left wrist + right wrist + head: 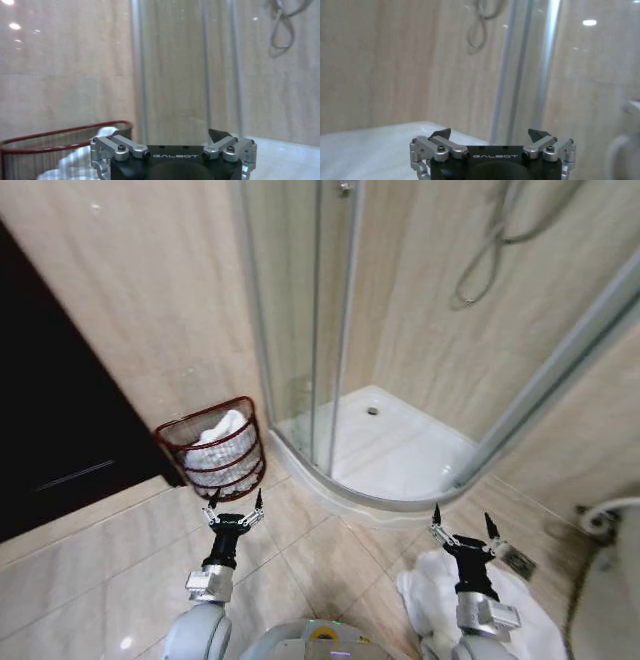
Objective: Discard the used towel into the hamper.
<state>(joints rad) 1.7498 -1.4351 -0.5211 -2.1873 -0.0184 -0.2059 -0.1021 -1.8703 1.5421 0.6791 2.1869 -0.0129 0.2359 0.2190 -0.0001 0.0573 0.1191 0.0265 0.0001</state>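
My two claws hang empty with fingers spread: the left gripper (235,502) just short of the one hamper (213,448), which already holds one white towel (222,430). My right gripper (464,527) hovers over a second white towel on the floor (425,592), beside the shower tray (395,455).

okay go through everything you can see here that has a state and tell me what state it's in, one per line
hamper: upright by the wall, white cloth inside
white towel: crumpled on the floor beneath the right arm
left gripper: open, empty, near the hamper
right gripper: open, empty, above the towel
shower enclosure: glass panels open, tray bare
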